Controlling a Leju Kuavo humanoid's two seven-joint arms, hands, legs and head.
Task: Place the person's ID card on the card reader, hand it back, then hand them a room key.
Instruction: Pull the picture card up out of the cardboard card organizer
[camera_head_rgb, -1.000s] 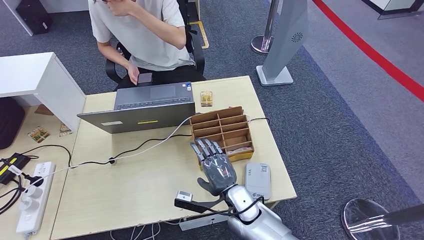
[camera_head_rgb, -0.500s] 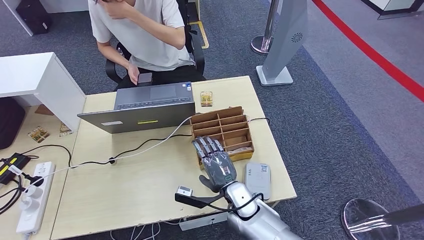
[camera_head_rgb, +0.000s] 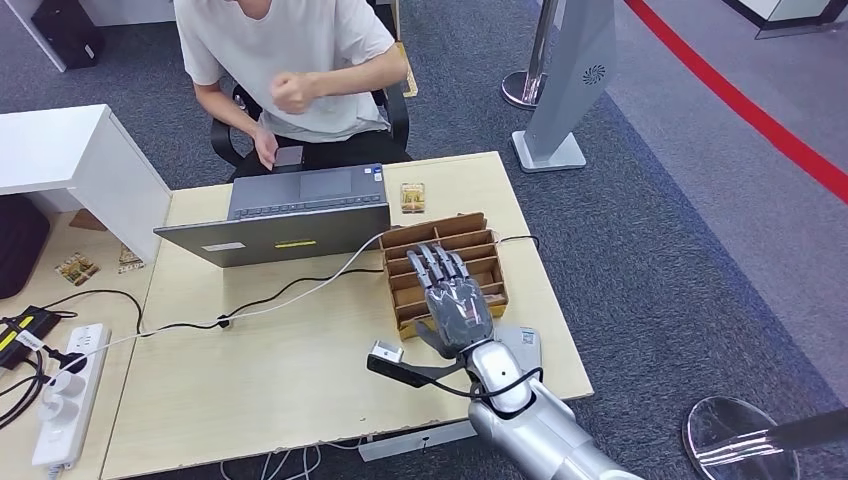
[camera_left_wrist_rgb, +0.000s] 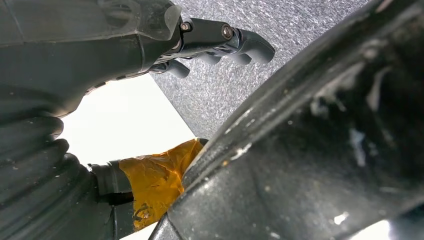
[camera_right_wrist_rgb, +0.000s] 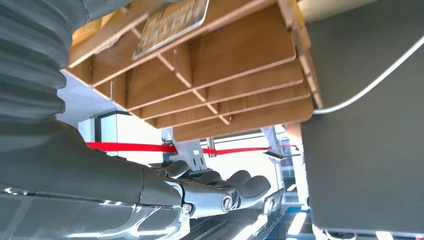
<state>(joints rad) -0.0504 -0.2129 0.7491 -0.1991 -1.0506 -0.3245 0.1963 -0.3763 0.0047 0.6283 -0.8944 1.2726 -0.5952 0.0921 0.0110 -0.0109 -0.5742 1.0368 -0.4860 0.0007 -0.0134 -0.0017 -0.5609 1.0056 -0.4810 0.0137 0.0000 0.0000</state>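
Right robot hand (camera_head_rgb: 456, 298) empty, fingers spread wide, over the wooden divider box (camera_head_rgb: 480, 266) on the bench (camera_head_rgb: 300, 350)

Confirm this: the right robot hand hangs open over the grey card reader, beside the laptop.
Not quite. In the head view the right robot hand hangs open over the wooden divider box, beside the laptop. The grey card reader lies nearer the table edge, by the wrist.
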